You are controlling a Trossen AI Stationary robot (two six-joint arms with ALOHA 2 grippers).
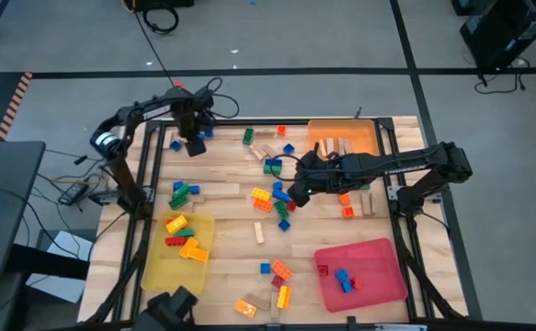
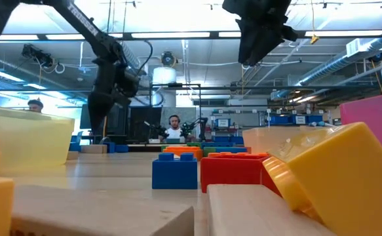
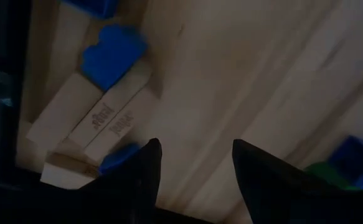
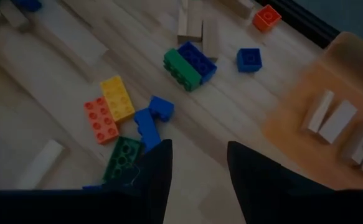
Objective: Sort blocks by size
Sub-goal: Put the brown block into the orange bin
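- The left gripper (image 1: 194,145) is hovering over the far-left part of the table (image 1: 222,230), its fingers (image 3: 145,171) spread with only bare wood showing between them and nothing held.
- Just ahead of it, two tan wooden pieces (image 3: 109,121) are lying side by side, each carrying a printed word too small to read; a blue brick (image 3: 111,55) is resting against them.
- The yellow tray (image 1: 177,253) is sitting at the near-left edge, holding several bricks: yellow, red, orange and green.
- The blocks (image 1: 272,198) are lying scattered across the middle of the table, with open wood between the clusters.
- In the right wrist view, a yellow brick (image 4: 117,98) and an orange brick (image 4: 99,119) are touching side by side, and a green brick (image 4: 182,68) is pressing against a blue one.
- The right gripper (image 1: 297,193) is hanging above the centre of the table, fingers (image 4: 159,168) parted and empty.
- The orange tray (image 1: 344,136) is sitting at the far-right edge, holding several tan pieces.
- The red tray (image 1: 373,271) is lying at the near right, holding two blue bricks and two small red ones.
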